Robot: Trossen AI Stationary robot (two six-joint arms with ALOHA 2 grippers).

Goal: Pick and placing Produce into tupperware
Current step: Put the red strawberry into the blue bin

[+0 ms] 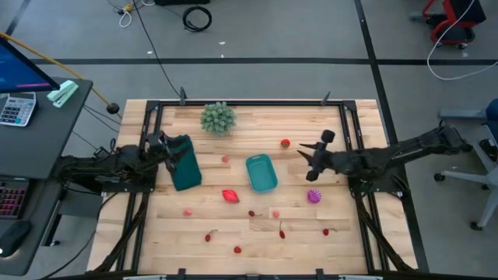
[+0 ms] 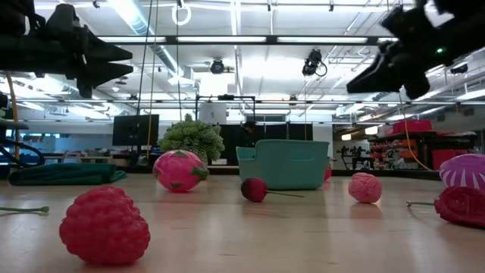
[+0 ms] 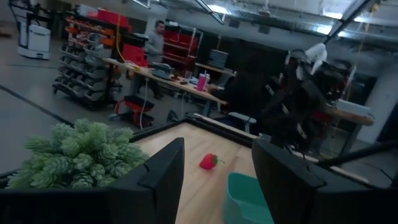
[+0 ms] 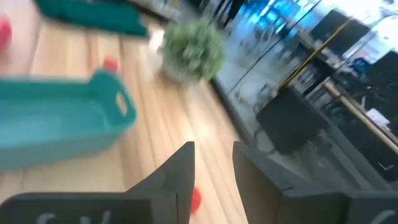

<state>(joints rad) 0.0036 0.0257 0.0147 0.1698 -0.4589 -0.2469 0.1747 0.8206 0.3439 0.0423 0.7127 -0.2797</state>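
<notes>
My right gripper (image 1: 305, 162) hangs in the air above the table (image 1: 350, 241), just right of the tupperware (image 1: 261, 173). Fingers parted a little, a narrow gap between them in my wrist view; nothing held, nothing touched. A small red piece shows on the wood below the fingers (image 4: 177, 171).

My left gripper (image 1: 180, 152) is lifted over the dark green flat piece (image 1: 185, 169) at the table's left side. Fingers partly open, empty.

The tupperware sits upright near the table's middle, teal, rim up. I cannot see into it from the low view; from above it looks bare inside.

Produce lies scattered on the wood, outside the tub: a red strawberry-like piece (image 1: 229, 195) just left of the tub, a red one (image 1: 285, 143) toward the far edge, the purple spiky ball (image 1: 313, 196) below my right gripper, several small pink and red bits along the near half.

The pale-green plant ball (image 1: 218, 118) stands at the far edge.
</notes>
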